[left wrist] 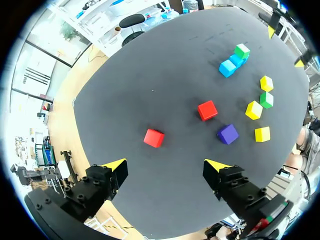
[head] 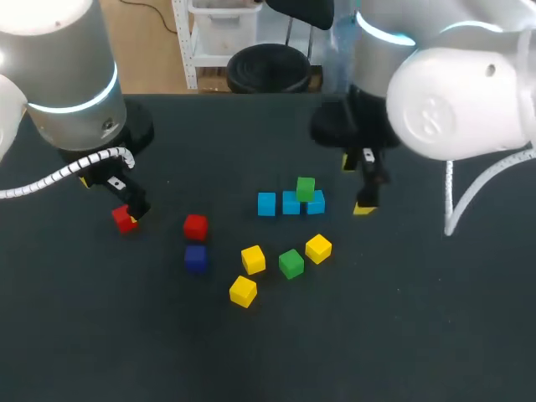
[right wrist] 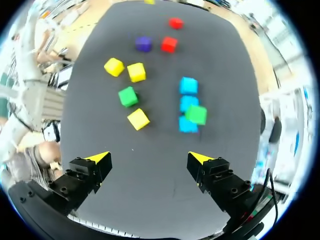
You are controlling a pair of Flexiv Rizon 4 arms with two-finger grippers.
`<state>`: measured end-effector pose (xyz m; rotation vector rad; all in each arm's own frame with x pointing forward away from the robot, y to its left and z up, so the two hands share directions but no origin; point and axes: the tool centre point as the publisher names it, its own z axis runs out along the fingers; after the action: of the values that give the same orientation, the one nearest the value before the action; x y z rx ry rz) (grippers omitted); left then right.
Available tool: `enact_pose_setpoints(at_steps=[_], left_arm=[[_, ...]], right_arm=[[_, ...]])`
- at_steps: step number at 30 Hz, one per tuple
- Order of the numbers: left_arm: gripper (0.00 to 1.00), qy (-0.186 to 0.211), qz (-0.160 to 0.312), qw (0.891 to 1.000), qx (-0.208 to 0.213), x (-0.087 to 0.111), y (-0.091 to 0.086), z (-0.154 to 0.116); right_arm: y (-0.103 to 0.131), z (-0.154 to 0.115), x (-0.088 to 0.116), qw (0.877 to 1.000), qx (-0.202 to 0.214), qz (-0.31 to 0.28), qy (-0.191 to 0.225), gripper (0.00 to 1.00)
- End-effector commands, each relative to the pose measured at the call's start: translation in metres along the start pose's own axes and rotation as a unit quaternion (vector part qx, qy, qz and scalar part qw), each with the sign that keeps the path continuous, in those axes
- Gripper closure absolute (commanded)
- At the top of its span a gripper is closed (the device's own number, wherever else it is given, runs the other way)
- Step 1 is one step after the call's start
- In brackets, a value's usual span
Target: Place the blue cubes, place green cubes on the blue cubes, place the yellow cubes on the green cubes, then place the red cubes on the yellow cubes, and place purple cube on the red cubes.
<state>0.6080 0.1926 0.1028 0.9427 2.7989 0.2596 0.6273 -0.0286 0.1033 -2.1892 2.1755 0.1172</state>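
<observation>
Three blue cubes point(head: 266, 203) lie in a row at mid-table, with a green cube point(head: 306, 188) on top between the two right ones. A second green cube point(head: 291, 263) lies loose among three yellow cubes point(head: 253, 259). A purple cube point(head: 195, 258) sits just in front of a red cube point(head: 195, 226). Another red cube point(head: 124, 219) lies at the left. My left gripper point(head: 113, 199) hangs open above it, the red cube point(left wrist: 153, 138) showing ahead of its fingers. My right gripper point(head: 356, 184) is open, right of the blue row point(right wrist: 188, 103), holding nothing.
The dark table point(head: 402, 335) has free room along its front and at the right. Yellow cubes point(right wrist: 136, 72) and the loose green cube point(right wrist: 128, 96) lie ahead of the right gripper point(right wrist: 150, 158), beside the blue row.
</observation>
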Motion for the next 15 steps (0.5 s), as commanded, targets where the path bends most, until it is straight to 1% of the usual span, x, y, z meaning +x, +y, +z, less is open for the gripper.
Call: enact_pose_setpoints(at_steps=[1, 4, 5, 12, 15], left_arm=[[0.00, 0.001, 0.000, 1.000, -0.001, 0.000, 0.000, 0.000], [0.00, 0.001, 0.000, 1.000, -0.001, 0.000, 0.000, 0.000], [0.00, 0.001, 0.000, 1.000, -0.001, 0.000, 0.000, 0.000], [0.00, 0.001, 0.000, 1.000, -0.001, 0.000, 0.000, 0.000], [0.00, 0.001, 0.000, 1.000, -0.001, 0.000, 0.000, 0.000]], right_arm=[[-0.009, -0.003, 0.031, 0.993, 0.019, 0.114, -0.006, 0.00], [-0.024, -0.004, 0.047, 0.986, 0.033, 0.161, -0.001, 0.00], [-0.029, -0.004, 0.049, 0.986, 0.035, 0.164, 0.001, 0.00], [-0.029, -0.004, 0.049, 0.986, 0.035, 0.164, 0.001, 0.00], [-0.034, -0.001, 0.052, 0.987, 0.031, 0.156, -0.006, 0.00]])
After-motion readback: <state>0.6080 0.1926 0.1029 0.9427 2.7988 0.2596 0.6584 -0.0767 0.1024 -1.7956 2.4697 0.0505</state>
